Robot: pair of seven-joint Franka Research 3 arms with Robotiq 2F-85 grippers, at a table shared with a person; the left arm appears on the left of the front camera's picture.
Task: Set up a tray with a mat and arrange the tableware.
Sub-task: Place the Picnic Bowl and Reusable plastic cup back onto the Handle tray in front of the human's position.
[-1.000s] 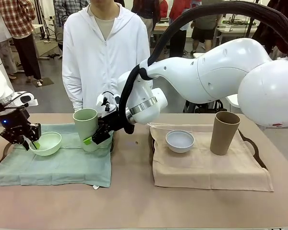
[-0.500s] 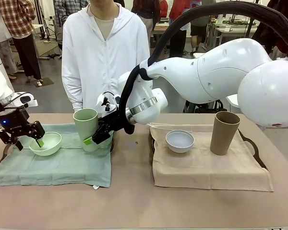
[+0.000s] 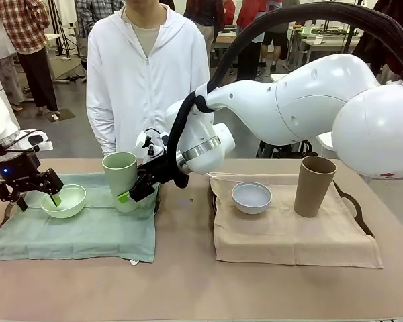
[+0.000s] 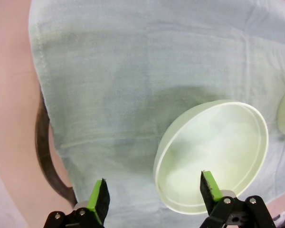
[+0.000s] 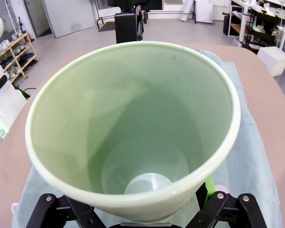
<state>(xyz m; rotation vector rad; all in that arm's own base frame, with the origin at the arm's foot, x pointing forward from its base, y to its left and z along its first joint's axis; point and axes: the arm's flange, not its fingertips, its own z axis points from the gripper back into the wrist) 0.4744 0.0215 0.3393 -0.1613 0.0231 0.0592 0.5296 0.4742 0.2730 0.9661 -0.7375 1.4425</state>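
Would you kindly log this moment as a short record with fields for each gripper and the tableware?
left gripper: open, one finger inside mint bowl
right gripper: shut on green tumbler
green mat: holds mint bowl and green tumbler
tan mat: holds white bowl and brown tumbler
person: standing at far side

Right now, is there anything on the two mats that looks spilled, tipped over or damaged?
Nothing stands out. The green tumbler stands upright in the right gripper; the brown tumbler is upright too. Both bowls, mint and greyish white, sit level and look empty. No spill shows on either mat.
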